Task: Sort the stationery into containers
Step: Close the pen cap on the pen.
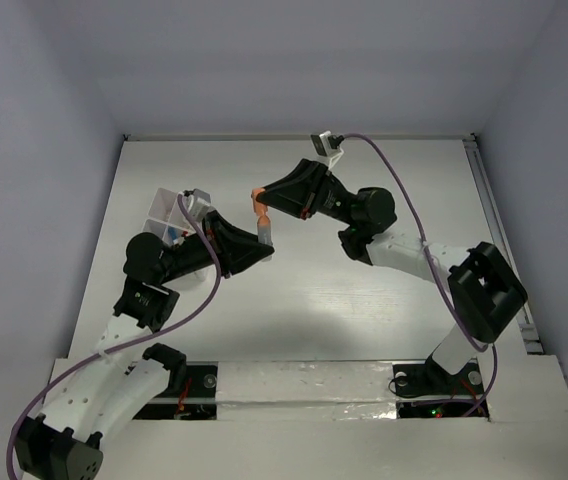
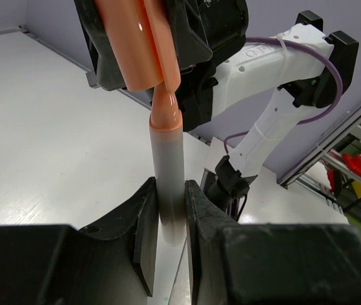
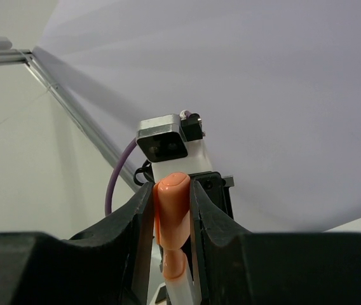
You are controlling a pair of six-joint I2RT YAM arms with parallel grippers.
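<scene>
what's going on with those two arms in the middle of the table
Both arms hold one pen between them above the table. The left gripper clamps its pale barrel; the right gripper clamps the orange cap. Whether the cap is going on or coming off is unclear. The white compartment box sits far left, partly hidden.

White worktop [image 1: 294,310] stands boxed in by pale lavender walls [image 1: 294,60] on three sides. A metal rail [image 1: 505,240] runs along the worktop's right edge. Beyond the enclosure, red and yellow clutter [image 2: 360,166] lies blurred, unidentifiable.
</scene>
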